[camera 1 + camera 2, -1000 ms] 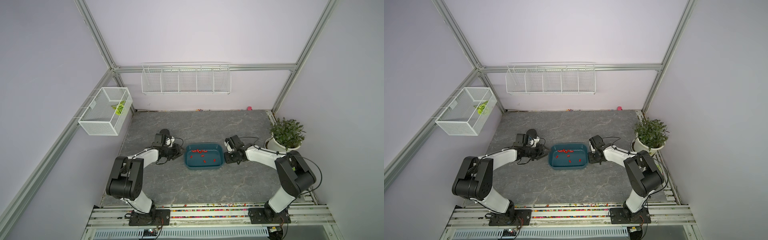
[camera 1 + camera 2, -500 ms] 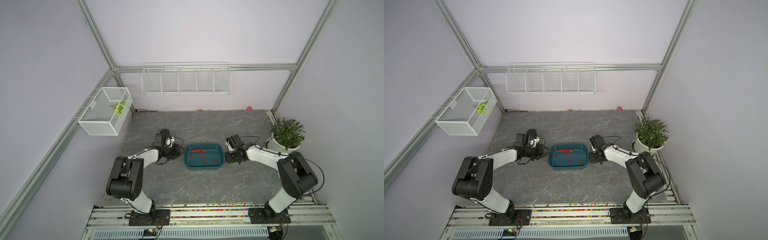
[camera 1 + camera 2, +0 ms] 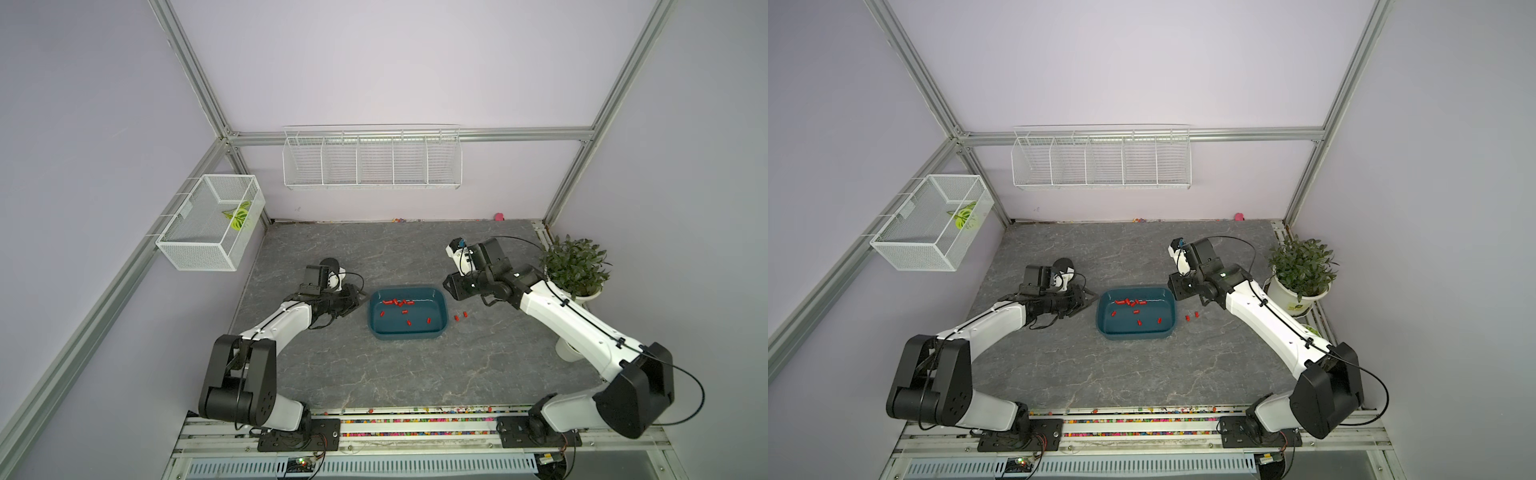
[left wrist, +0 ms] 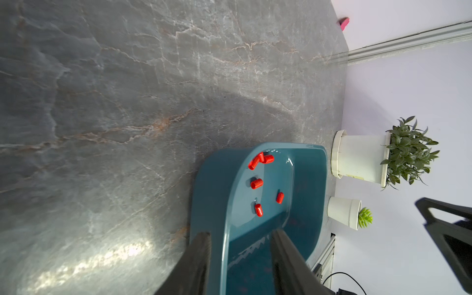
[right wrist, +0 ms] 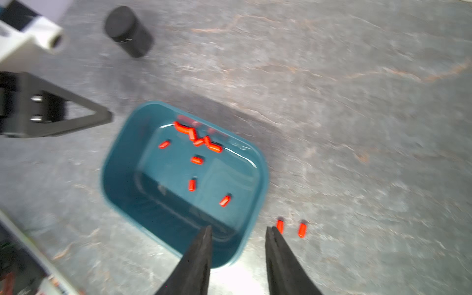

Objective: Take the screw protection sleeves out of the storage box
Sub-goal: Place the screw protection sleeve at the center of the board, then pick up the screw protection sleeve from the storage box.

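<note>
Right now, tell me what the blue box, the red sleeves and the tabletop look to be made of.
Storage box: likely moulded plastic, glossy; bright highlight lines and rounded corners.
Screw protection sleeves: probably plastic or rubber, uniform red with a slight sheen; too small to be sure.
Tabletop: grey stone-look surface with pale and rusty veins, semi-gloss glare; real stone or a print, cannot tell.

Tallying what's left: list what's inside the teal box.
Only screw protection sleeves: a bunch against the far wall of the storage box, four loose on its floor. Overlap hides the bunch's count.
</note>
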Robot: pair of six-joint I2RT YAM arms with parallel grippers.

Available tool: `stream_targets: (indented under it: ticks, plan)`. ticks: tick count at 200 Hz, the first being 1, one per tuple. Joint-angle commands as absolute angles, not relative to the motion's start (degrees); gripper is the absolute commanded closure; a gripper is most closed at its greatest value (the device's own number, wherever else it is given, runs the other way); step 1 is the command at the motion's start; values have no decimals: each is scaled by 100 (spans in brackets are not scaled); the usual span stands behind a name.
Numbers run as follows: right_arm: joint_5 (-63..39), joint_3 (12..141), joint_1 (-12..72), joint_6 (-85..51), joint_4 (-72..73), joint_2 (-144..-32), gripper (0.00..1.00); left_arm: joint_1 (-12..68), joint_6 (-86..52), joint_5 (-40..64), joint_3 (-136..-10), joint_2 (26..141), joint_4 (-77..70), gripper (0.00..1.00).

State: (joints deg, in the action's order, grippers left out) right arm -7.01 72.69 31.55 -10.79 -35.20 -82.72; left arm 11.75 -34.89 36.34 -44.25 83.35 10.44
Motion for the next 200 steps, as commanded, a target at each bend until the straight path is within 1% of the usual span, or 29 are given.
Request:
stream_targets:
  ticks: [1, 32, 54, 78, 132, 200]
  plan:
    - [-1324, 7532, 3496, -926, -3697, -8767, 61, 1198, -3526, 3507, -4250, 8215, 1036, 56]
    - [-1376, 8326, 4026, -915, -3809, -9827, 62, 1208, -3668, 3558, -4267, 8246, 1040, 56]
    - [-1381, 8739, 4244, -923, -3754, -10431, 62, 1210, -3665, 3367, -4200, 8146, 1036, 56]
    - [-1238, 9053, 4450, -1005, -3631, -11034, 62, 1212, -3696, 3417, -4033, 8214, 815, 56]
    - [-730, 9410, 4899, -1169, -3366, -11901, 59, 1194, -3672, 3513, -4060, 8416, 726, 57]
    - [-646, 9730, 4920, -1357, -3396, -12408, 59, 1191, -3703, 3502, -4021, 8437, 674, 57]
